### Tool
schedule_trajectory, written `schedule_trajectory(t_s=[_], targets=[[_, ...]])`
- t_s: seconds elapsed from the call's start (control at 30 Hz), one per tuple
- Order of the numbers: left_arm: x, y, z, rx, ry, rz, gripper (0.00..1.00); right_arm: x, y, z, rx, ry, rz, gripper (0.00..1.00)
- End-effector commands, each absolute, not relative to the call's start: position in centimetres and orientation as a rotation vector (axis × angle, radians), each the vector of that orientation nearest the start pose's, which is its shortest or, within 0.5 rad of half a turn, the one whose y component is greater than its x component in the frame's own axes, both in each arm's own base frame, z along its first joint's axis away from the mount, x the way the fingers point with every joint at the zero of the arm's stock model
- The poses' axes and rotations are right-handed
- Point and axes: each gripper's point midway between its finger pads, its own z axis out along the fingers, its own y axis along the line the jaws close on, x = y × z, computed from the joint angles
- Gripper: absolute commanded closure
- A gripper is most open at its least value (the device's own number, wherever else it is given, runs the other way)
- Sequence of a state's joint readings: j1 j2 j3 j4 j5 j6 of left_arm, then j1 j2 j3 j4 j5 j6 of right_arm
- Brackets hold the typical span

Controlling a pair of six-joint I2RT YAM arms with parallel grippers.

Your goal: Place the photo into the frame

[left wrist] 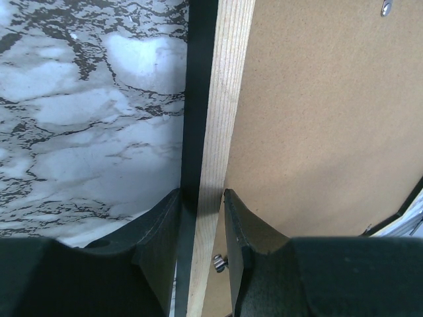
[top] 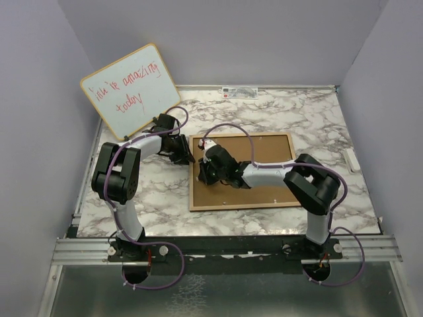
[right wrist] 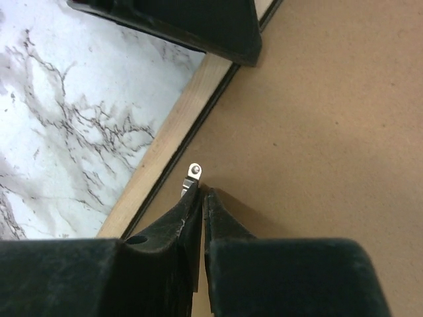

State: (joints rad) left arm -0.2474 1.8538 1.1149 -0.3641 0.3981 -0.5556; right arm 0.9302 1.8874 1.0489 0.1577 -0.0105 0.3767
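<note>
The frame (top: 241, 206) lies back side up on the marble table, light wood rails showing, with a plain brown board (top: 264, 155) filling its opening. The photo is out of view. My left gripper (top: 187, 153) is at the frame's left rail; in the left wrist view it (left wrist: 201, 198) is shut across that rail (left wrist: 225, 99), one finger on the black outer edge, the other on the board side. My right gripper (right wrist: 203, 193) rests shut on the board near the left rail, its tips beside a small metal tab (right wrist: 193, 173).
A wood-edged whiteboard (top: 132, 89) with red handwriting leans against the back left wall. A small white object (top: 351, 160) lies by the right wall. Grey walls close off the table's left, back and right.
</note>
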Motion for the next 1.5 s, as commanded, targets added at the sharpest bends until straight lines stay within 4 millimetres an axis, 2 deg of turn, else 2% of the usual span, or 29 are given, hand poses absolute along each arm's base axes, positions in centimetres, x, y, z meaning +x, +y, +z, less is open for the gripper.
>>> schedule_trajectory(t_s=[0.0,0.27,0.47,0.67,0.83,0.97,1.13,1.3,1.4,1.47], targets=[[33.0,-16.6,-1.3,-0.298,2.871,-0.652,0.65,26.1,39.8,1.0,-0.705,2.337,0.696,0.9],[32.8,-16.5,-1.4,-0.301,2.877,-0.648,0.65,26.2,40.5,0.5,-0.733,2.332,0.716,0.92],[32.7,-16.5,-1.5,-0.304,2.88,-0.649,0.65,26.9,40.1,-0.2,-0.724,2.337,0.651,0.92],[32.6,-16.5,-1.7,-0.308,2.885,-0.648,0.65,28.1,38.7,-1.3,-0.691,2.347,0.508,0.88],[32.6,-16.5,-1.7,-0.308,2.888,-0.649,0.65,28.2,38.3,-2.4,-0.68,2.365,0.445,0.87],[32.3,-16.4,-2.0,-0.312,2.896,-0.644,0.65,28.9,37.5,-2.3,-0.584,2.38,0.382,0.85],[32.0,-16.4,-2.3,-0.321,2.903,-0.641,0.66,29.9,36.2,-2.2,-0.479,2.37,0.294,0.72],[31.9,-16.4,-2.4,-0.333,2.907,-0.641,0.66,31.1,34.9,-2.8,-0.411,2.357,0.168,0.72],[32.1,-16.4,-2.2,-0.331,2.9,-0.644,0.66,31.1,35.8,-2.0,-0.421,2.343,0.228,0.72],[32.6,-16.5,-1.9,-0.327,2.886,-0.647,0.66,30.8,36.9,-0.3,-0.434,2.324,0.321,0.71]])
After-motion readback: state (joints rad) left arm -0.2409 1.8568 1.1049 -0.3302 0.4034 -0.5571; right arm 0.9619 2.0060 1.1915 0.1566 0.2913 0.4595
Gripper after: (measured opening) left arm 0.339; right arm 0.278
